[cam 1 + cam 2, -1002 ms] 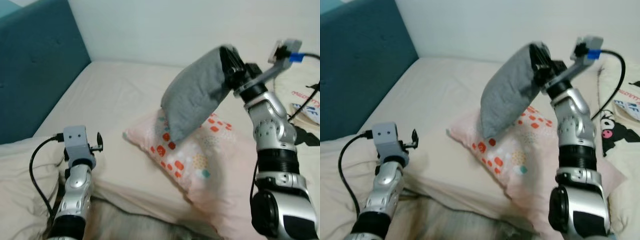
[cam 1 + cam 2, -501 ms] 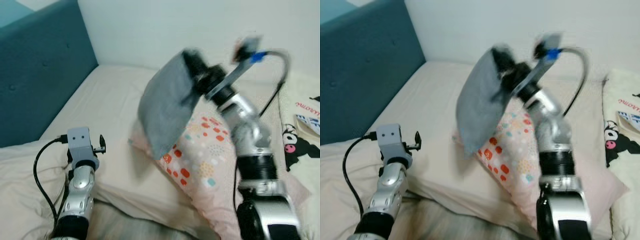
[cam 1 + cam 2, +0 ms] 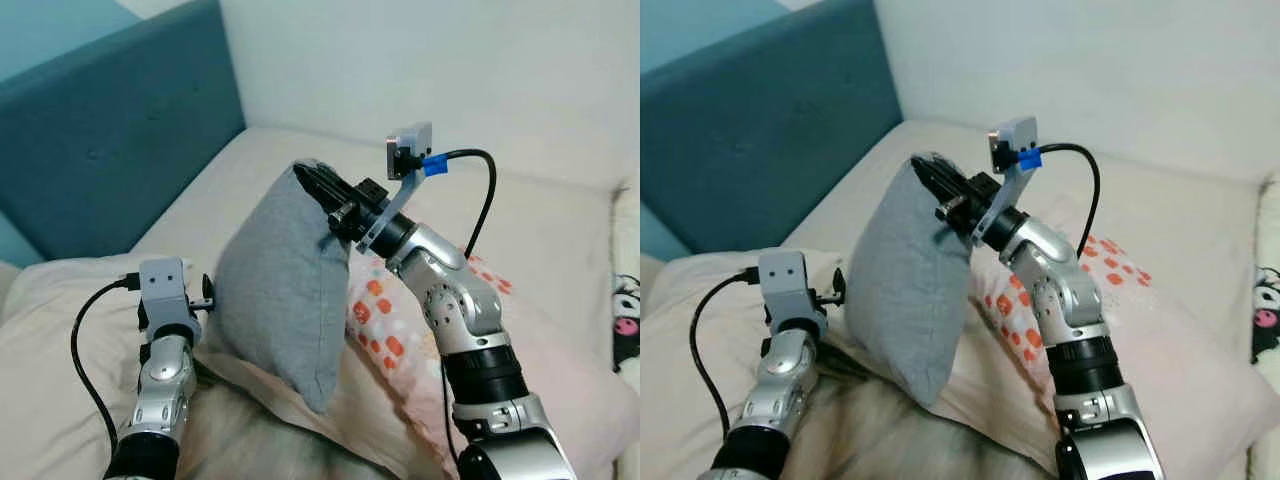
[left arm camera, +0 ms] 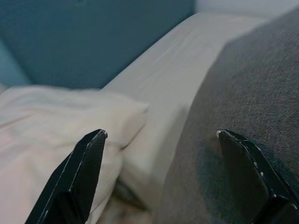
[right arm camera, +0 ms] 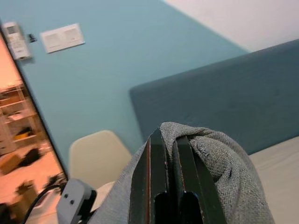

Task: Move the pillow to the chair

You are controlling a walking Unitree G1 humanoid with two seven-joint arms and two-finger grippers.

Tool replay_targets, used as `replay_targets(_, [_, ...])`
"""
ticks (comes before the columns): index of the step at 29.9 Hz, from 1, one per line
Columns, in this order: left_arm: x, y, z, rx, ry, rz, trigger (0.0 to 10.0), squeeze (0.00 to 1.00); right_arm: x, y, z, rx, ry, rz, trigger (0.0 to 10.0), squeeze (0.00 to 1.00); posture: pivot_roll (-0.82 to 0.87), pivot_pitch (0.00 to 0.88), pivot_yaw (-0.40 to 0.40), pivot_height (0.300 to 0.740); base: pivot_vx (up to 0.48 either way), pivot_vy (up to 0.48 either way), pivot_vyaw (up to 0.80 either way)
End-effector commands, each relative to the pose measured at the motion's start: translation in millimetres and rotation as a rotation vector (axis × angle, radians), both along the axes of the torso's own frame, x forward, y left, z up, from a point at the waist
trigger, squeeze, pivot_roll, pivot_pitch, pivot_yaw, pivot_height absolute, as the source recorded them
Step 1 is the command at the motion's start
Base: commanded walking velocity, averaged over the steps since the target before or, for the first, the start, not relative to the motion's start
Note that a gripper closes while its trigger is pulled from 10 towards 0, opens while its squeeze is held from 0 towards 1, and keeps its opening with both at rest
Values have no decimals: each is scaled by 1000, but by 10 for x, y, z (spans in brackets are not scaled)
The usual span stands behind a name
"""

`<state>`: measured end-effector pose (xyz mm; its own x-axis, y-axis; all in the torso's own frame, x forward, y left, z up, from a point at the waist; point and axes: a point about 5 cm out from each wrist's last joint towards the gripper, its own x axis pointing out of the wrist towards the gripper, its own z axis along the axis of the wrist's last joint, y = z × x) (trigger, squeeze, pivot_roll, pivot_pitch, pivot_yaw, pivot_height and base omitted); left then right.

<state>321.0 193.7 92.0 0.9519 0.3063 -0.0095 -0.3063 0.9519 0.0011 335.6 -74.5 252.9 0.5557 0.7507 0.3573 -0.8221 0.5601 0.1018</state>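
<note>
Right wrist view: right gripper (image 5: pixel 169 158) jaws pinched on grey pillow (image 3: pixel 280 270) | lifted off bed (image 3: pixel 200 200) | chair (image 5: pixel 96 156) at 9 o'clock, delivery pending | left gripper (image 4: pixel 163 140) jaws spread, empty

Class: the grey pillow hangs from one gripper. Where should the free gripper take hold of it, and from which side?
Probably the lower left edge of the pillow, approached from the robot's left. The right gripper pinches only its top corner, so it hangs slack; the left gripper is open right beside that flank.
</note>
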Motion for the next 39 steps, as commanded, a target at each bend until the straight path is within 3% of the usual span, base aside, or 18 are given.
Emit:
replay_targets(1, [-55,-1,-130,5,60,3,10000,0,-48,20,124,39,-55,27,0,0,-175,68,35,739,0,0,800])
replay_targets(8, [-94,-69,-177,15,72,-24,10000,0,-78,48,-18,38,-4,34,0,0,-170,76,38,739,-459,0,800])
replay_targets(39, [-167,-127,-198,58,45,-116,10000,0,-91,-28,-238,21,60,38,0,0,-165,82,41,739,0,0,800])
